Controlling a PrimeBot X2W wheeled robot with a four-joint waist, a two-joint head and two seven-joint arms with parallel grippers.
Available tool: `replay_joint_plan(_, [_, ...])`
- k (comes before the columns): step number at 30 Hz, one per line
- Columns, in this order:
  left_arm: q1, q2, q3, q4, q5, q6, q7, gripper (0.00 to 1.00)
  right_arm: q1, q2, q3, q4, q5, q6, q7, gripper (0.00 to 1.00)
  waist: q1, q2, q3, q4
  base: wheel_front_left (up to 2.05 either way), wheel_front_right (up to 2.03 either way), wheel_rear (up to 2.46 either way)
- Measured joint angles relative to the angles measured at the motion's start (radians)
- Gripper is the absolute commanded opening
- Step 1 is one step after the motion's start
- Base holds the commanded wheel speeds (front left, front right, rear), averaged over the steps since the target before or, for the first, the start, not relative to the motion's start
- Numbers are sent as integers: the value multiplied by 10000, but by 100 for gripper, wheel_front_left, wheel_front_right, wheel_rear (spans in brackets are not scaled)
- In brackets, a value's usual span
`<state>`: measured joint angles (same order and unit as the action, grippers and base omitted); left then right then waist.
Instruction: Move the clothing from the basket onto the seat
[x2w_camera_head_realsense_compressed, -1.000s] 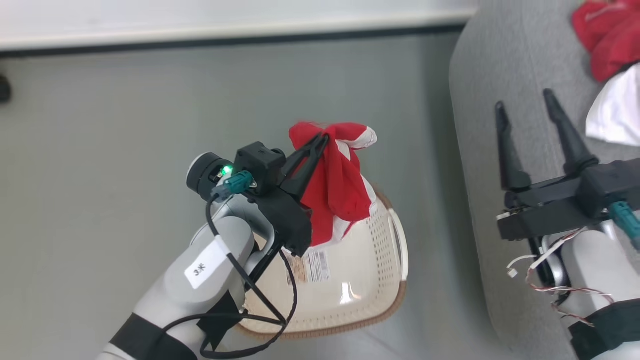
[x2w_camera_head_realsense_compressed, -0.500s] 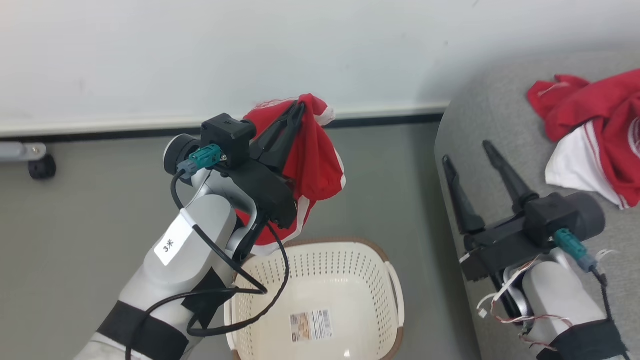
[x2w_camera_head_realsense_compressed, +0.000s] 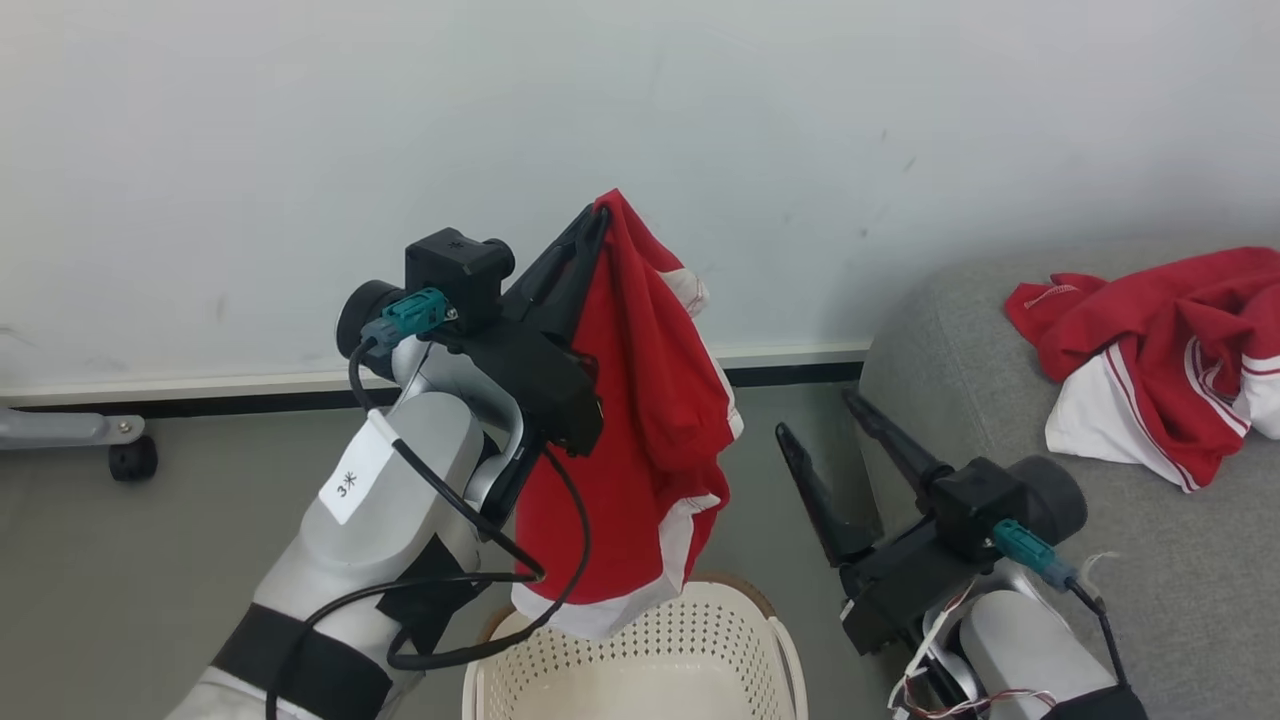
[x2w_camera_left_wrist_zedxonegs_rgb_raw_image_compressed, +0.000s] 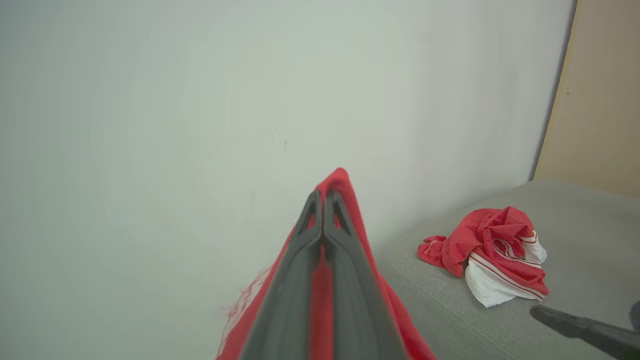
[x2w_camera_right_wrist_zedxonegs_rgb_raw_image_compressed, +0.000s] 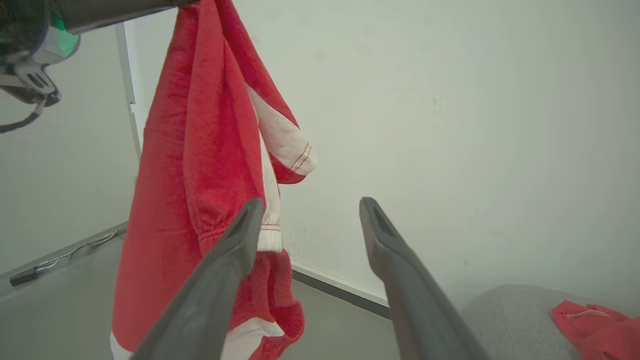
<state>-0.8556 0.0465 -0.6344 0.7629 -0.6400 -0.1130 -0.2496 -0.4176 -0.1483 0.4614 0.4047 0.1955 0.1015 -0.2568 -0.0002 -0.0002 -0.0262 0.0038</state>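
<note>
My left gripper (x2w_camera_head_realsense_compressed: 597, 214) is shut on a red and white garment (x2w_camera_head_realsense_compressed: 640, 420) and holds it high, so the cloth hangs down to just above the cream-white basket (x2w_camera_head_realsense_compressed: 740, 660) at the bottom of the head view. In the left wrist view the shut fingers (x2w_camera_left_wrist_zedxonegs_rgb_raw_image_compressed: 322, 200) pinch the red fabric (x2w_camera_left_wrist_zedxonegs_rgb_raw_image_compressed: 345, 185). The right gripper (x2w_camera_head_realsense_compressed: 815, 415) is open and holds nothing, beside the grey seat (x2w_camera_head_realsense_compressed: 1150, 560). From the right wrist the hanging garment (x2w_camera_right_wrist_zedxonegs_rgb_raw_image_compressed: 200, 175) shows at the left, partly behind a finger. Another red and white garment (x2w_camera_head_realsense_compressed: 1150, 350) lies crumpled on the seat (x2w_camera_left_wrist_zedxonegs_rgb_raw_image_compressed: 575, 235).
A pale wall (x2w_camera_head_realsense_compressed: 700, 120) with a dark skirting line stands behind everything. A small castor on a grey bar (x2w_camera_head_realsense_compressed: 130, 460) sits at the far left on the grey floor (x2w_camera_head_realsense_compressed: 120, 580). A tan panel (x2w_camera_left_wrist_zedxonegs_rgb_raw_image_compressed: 600, 100) rises behind the seat.
The head view has tilted up, so basket and seat sit lower in the picture. My left gripper has lifted the garment clear of the basket. The right gripper stays open.
</note>
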Motion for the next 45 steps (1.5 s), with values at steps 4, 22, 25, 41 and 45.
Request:
replay_joint_plan(4, [1,-54,-163,-150,0,73,-2,0,-81,207,286,426,161,107,2,100,0,0,-224,170,0,0,0])
replay_joint_plan(22, [12,-88,-918,-1060,-303,142,-2,0,-2336,253,2784,3043,1089,232,90,100,2,2,-212,1218,0,0,0])
replay_joint_plan(25, [12,-84,-1110,-1354,-341,232,-2,0,-2769,303,3338,3490,1373,232,88,100,2,3,-136,1332,0,0,0])
replay_joint_plan(41, [205,-77,-1298,-1960,-529,619,-2,0,-3864,334,5125,3906,2640,234,77,0,2,2,45,1141,0,0,0])
replay_joint_plan(45, [511,88,-1154,-1766,-596,709,-2,0,-4168,42,5173,3745,2924,234,75,0,2,3,74,914,0,0,0])
